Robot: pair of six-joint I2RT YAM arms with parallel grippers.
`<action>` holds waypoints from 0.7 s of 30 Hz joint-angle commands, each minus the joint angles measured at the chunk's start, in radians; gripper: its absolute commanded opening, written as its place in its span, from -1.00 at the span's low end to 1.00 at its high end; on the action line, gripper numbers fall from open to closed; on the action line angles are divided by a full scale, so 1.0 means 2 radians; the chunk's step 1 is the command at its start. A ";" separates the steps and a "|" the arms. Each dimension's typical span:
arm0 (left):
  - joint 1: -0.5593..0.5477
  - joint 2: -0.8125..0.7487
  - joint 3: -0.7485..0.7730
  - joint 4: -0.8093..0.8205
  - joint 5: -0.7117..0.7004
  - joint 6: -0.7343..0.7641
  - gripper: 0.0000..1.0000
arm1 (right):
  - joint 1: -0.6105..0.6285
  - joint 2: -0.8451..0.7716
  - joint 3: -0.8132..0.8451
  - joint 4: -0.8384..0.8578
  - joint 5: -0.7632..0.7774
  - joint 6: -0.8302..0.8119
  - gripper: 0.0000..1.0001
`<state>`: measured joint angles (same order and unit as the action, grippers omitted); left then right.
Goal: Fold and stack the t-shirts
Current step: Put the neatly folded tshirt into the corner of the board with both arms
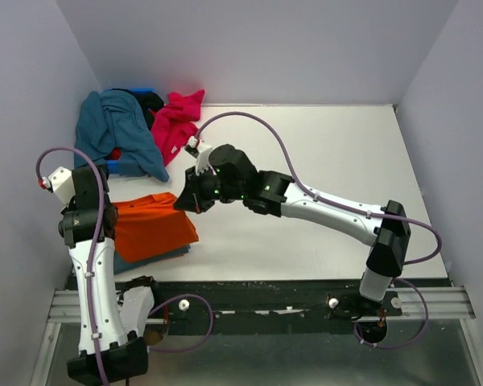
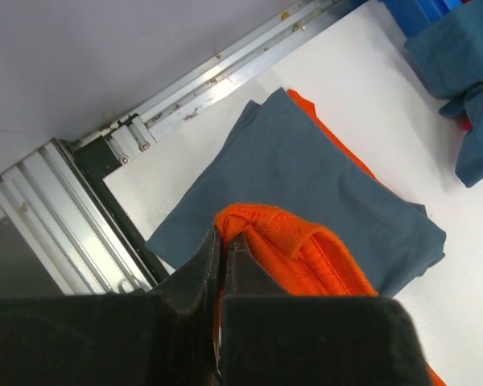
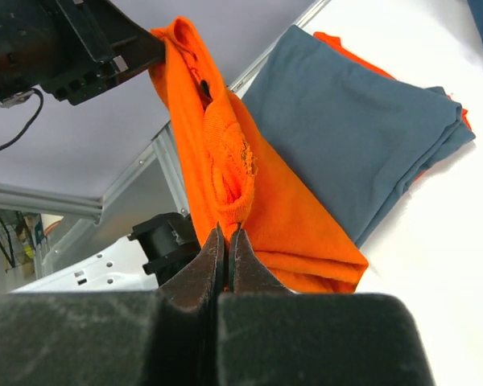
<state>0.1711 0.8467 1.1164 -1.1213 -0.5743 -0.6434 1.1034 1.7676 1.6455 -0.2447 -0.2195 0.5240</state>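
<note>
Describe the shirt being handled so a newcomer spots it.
At the table's front-left corner sits a folded blue-grey shirt. The orange shirt hangs over it, pinched by the left gripper and right gripper; a teal shirt and a pink shirt lie crumpled behind.

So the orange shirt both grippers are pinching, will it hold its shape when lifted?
Probably floppy: the orange shirt sags and creases between the left gripper and right gripper. Likely light, since thin pinches hold it. It may drag over the folded blue-grey shirt beneath.
</note>
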 commanded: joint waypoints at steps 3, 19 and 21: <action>0.096 -0.025 0.002 0.002 0.060 0.064 -1.00 | -0.001 0.001 0.017 -0.043 0.014 -0.004 -0.99; 0.101 -0.046 0.015 -0.038 -0.082 0.024 -1.00 | 0.019 0.014 -0.016 -0.026 -0.011 0.019 -0.99; 0.101 -0.041 0.013 -0.034 -0.088 0.025 -1.00 | 0.020 0.017 -0.018 -0.027 -0.008 0.023 -0.99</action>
<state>0.3515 0.7544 1.1194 -1.2148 -0.5499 -0.6018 1.1473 1.7859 1.5986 -0.2440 -0.2401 0.5640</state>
